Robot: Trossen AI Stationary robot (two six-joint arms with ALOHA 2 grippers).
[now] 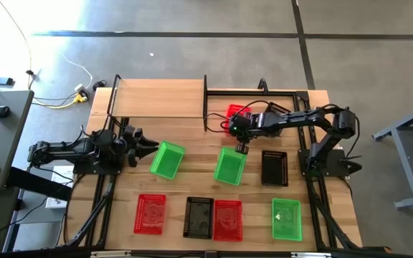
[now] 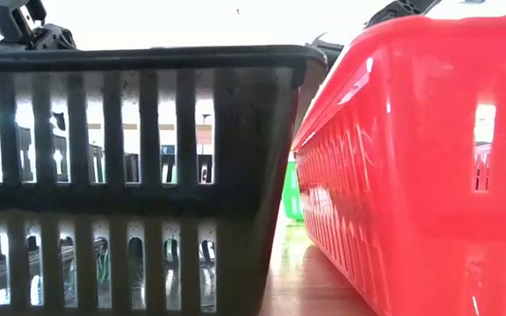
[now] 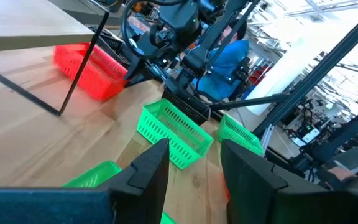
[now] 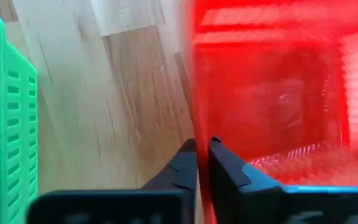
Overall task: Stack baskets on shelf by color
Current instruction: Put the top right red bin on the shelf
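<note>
Baskets lay spread over the wooden tabletop point(image 1: 192, 179), with one red basket point(image 1: 236, 115) at the centre of the work. The right gripper point(image 1: 241, 147) sat with its jaws nearly together on the near wall of that red basket; the right wrist view showed the two dark fingers point(image 4: 185, 163) almost closed, with the red wall at the gap between them. A green basket point(image 1: 230, 165) lay just beside the gripper on the front side, and a black basket point(image 1: 274, 168) lay to its right.

The left gripper point(image 1: 148, 145) waited at the left of the table with its jaws apart, pointing at a second green basket point(image 1: 167, 159) just in front of it.

The shelf point(image 1: 156, 98), a light-wood plank on black posts, stood at the back left; the red basket was beside its right end, within the black frame.

Along the front edge lay a red basket point(image 1: 150, 213), a black basket point(image 1: 198, 216) touching another red basket point(image 1: 228, 219), and a third green basket point(image 1: 286, 218) well apart to the right. In the low view, the black and red front baskets blocked nearly everything behind them.
</note>
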